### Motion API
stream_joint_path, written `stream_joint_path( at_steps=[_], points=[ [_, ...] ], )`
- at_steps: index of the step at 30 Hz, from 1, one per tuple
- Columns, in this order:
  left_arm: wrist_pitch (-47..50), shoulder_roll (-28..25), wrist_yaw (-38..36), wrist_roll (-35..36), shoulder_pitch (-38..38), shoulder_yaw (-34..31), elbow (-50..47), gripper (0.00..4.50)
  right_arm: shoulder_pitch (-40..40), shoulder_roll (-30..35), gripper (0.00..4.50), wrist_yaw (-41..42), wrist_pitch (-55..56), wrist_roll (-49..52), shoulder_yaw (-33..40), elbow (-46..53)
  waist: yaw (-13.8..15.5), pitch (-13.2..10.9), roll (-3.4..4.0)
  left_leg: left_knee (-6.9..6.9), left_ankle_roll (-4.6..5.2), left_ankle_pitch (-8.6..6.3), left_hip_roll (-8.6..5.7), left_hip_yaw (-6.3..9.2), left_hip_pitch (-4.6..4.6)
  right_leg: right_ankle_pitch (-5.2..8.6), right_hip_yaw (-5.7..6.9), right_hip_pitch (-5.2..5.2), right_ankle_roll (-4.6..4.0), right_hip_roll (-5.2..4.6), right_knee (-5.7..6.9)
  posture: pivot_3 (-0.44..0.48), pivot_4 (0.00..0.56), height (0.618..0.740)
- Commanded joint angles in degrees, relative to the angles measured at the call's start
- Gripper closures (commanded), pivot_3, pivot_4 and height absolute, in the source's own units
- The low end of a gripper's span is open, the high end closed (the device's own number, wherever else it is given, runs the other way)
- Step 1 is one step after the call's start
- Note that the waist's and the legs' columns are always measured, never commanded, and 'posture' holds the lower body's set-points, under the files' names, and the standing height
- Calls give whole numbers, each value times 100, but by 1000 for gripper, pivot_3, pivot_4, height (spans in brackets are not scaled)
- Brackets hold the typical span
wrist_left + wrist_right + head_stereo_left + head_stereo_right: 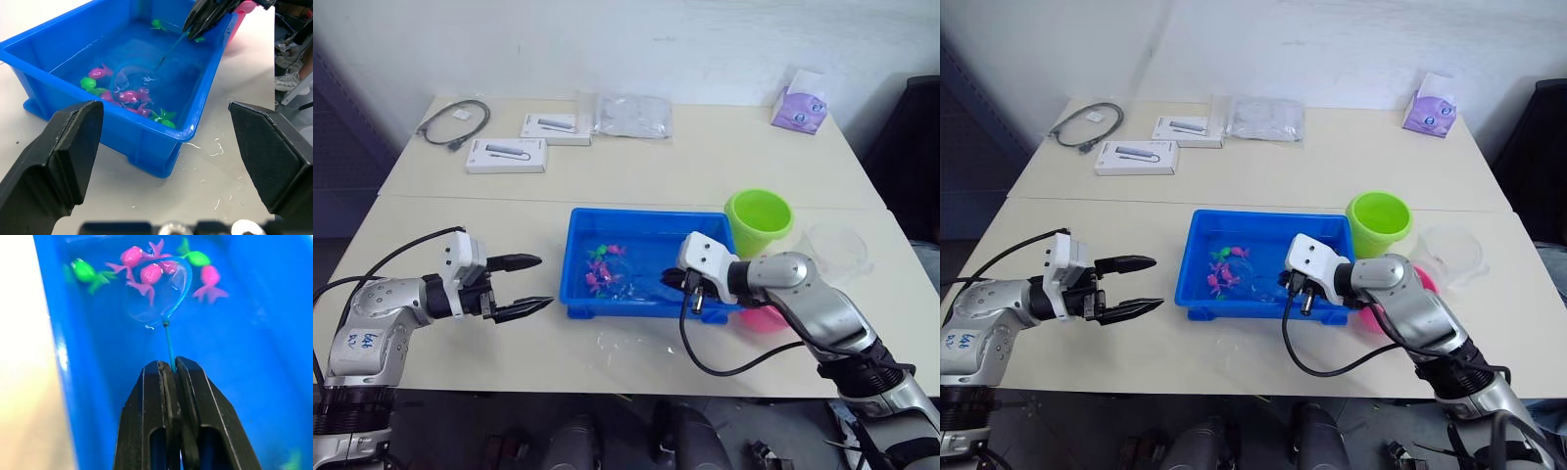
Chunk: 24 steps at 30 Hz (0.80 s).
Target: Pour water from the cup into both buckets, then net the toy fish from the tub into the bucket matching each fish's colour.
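My left gripper (530,284) hovers with fingers spread, just left of the blue tub (651,221). My right gripper (690,287) reaches into the tub near the toy fish (603,266). The green bucket (759,221) stands behind my right arm.

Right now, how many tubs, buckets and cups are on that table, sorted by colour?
Blue: 1, the tub
Lime green: 1, the lime green bucket
Pink: 1, the pink bucket, partly behind the robot's arm
Clear: 1, the cup
Total: 4
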State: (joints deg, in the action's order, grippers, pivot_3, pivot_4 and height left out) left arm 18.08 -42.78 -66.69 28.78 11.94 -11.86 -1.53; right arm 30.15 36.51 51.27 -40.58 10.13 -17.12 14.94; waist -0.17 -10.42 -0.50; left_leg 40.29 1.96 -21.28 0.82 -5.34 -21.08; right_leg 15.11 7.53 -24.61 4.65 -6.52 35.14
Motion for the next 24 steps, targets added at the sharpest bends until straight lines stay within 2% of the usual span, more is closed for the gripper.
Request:
stream_joint_path(
  at_steps=[1, 5, 15, 24],
  points=[
    [-96, 3, 37, 42, -64, -54, -142, 100, 135, -131, 4500, -94, -564, 398, 406, 271, 0, 0, 0, 0, 0, 0, 0, 0, 0, 0, 0, 0, 0, 0, 0, 0, 150, 740],
    [-97, 10, 72, 51, -70, -42, -164, 100, 176, -245, 4500, -143, -1060, 789, 677, 394, 2, 0, 0, 0, 0, 0, 0, 2, 0, 0, -1, 0, 0, -1, 1, 0, 150, 740],
    [-178, 108, 45, 129, 31, -10, -190, 100, -222, 415, 4500, 57, -1760, 1810, 1742, 971, 13, 0, 0, -1, 0, 0, -2, 3, 0, 0, -3, 1, 0, -3, -1, 0, 150, 740],
    [-7, 472, 19, 433, 740, 123, -120, 100, -1201, 627, 4500, -252, -2552, 2951, 3438, 1360, 39, 0, 0, 0, 1, 0, -5, 2, 1, -1, -6, 3, 1, -2, 2, 0, 150, 740]
  ],
)
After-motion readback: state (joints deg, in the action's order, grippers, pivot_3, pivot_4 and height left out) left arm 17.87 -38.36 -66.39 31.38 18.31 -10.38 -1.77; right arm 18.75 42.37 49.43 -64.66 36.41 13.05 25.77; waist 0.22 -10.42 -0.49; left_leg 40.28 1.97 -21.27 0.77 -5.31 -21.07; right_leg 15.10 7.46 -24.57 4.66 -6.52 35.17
